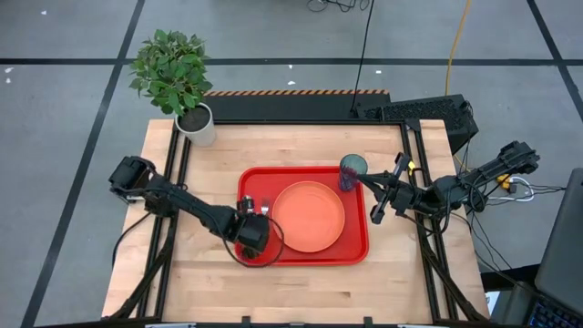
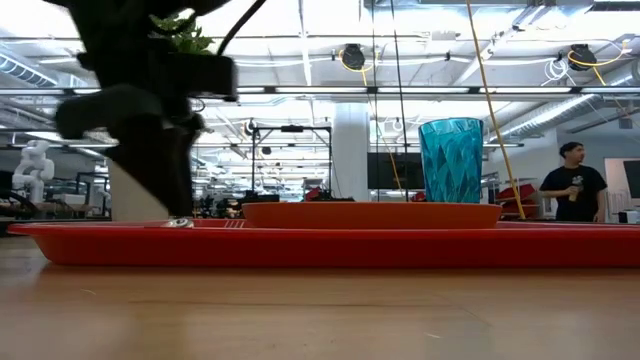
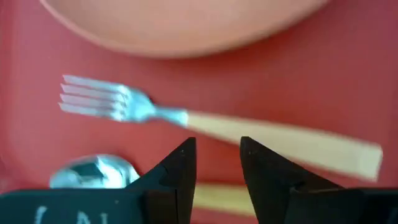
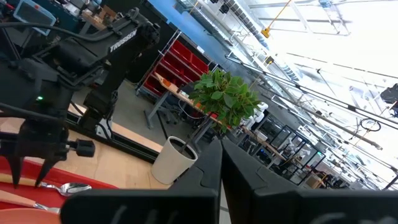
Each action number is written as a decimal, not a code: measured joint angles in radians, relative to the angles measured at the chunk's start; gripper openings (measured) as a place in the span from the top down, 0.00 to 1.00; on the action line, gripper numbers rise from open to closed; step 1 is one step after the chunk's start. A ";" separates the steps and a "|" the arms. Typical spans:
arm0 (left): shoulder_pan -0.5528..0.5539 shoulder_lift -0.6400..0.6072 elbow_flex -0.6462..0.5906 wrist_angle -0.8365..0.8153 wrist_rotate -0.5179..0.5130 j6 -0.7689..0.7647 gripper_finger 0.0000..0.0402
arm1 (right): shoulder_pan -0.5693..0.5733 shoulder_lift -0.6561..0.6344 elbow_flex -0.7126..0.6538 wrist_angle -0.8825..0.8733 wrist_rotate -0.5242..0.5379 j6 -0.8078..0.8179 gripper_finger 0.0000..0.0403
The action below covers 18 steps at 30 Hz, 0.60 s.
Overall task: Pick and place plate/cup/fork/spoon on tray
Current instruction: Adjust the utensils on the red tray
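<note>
Two fingers of my left gripper (image 3: 216, 163) stand a bit apart w/ nothing between them, hovering over the red tray (image 1: 356, 244) right above the spoon (image 3: 93, 172), the fork (image 3: 205, 121) lying just beyond it next to the orange plate (image 1: 309, 216). Teal cup (image 1: 352, 170) stands upright in the tray's far right corner. My right gripper (image 4: 220, 163) is clenched shut, empty, off the tray's right edge.

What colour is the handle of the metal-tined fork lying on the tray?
Pale cream; the fork shows best in the left wrist view.

plate (image 1: 309, 216), cup (image 1: 352, 170), fork (image 3: 186, 118), spoon (image 3: 93, 172) on tray (image 1: 357, 248)
</note>
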 joint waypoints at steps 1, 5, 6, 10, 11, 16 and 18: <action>0.010 0.000 0.000 0.020 -0.004 0.021 0.68 | 0.000 0.000 0.000 0.000 0.000 0.000 1.00; 0.057 0.000 0.000 0.090 -0.012 0.103 0.68 | 0.000 0.000 0.000 0.000 0.000 0.000 1.00; 0.072 0.000 0.000 0.097 -0.022 0.108 0.68 | 0.000 0.000 0.000 0.000 0.000 0.000 1.00; 0.145 0.000 0.000 0.102 -0.059 0.097 0.68 | 0.000 0.000 0.000 0.000 0.000 0.000 1.00; 0.162 0.000 0.000 0.102 -0.060 0.097 0.68 | 0.000 0.000 0.000 0.000 0.000 0.000 1.00; 0.229 0.000 0.001 0.105 -0.076 0.160 0.68 | 0.000 0.000 0.000 0.000 0.000 0.000 1.00; 0.248 0.000 0.001 0.109 -0.080 0.207 0.68 | 0.000 0.000 0.000 0.000 0.000 0.000 1.00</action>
